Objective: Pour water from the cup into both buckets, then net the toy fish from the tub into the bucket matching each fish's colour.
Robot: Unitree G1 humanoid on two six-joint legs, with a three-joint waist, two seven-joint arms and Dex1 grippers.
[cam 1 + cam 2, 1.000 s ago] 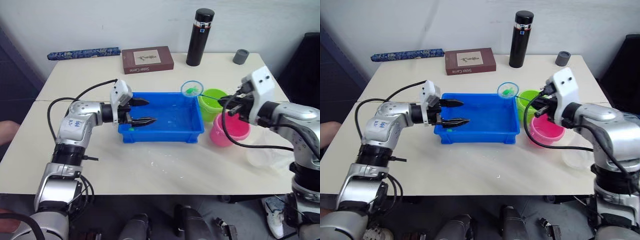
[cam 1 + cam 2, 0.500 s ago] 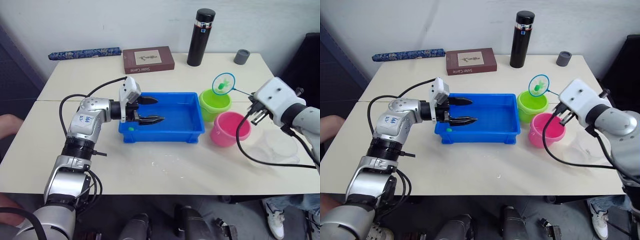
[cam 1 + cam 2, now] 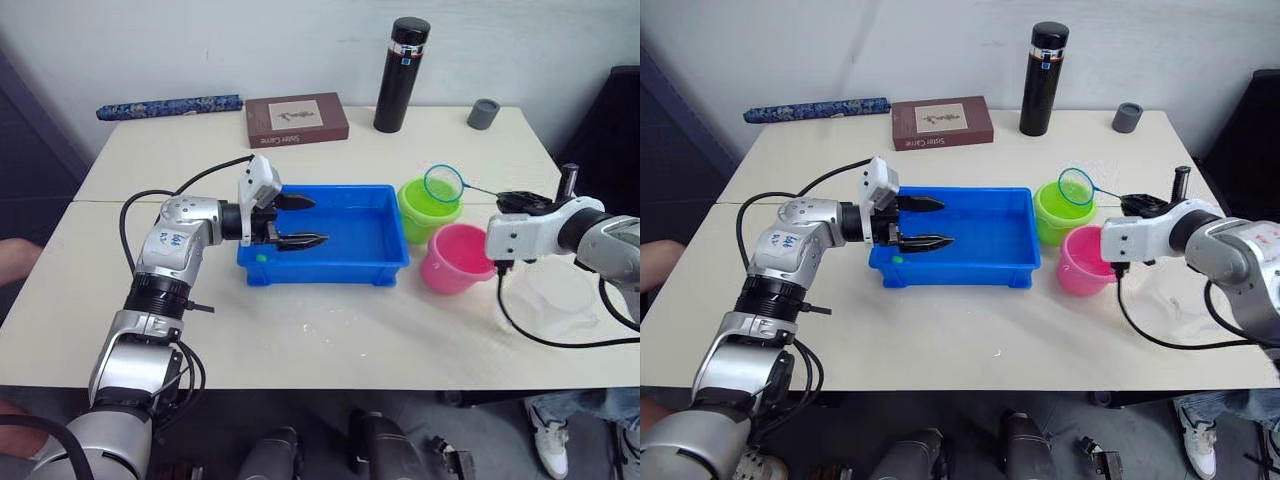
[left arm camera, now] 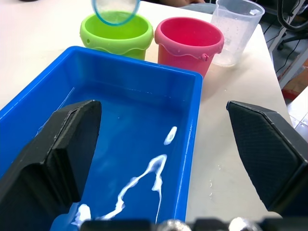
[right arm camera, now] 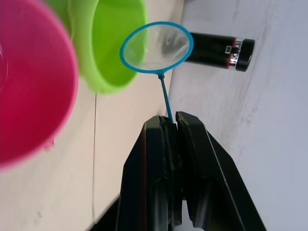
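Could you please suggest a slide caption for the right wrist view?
Right hand shut on the net handle, hoop empty beside the green bucket.

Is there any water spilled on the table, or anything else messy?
Yes, a little. Small wet drops lie on the table in front of the blue tub, where water has splashed out. The pink bucket also has drops on its rim. Nothing looks tipped over or broken.

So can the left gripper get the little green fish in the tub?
Probably yes. The left gripper hangs open over the tub, and the green fish lies just under it by the near wall, with nothing covering it.
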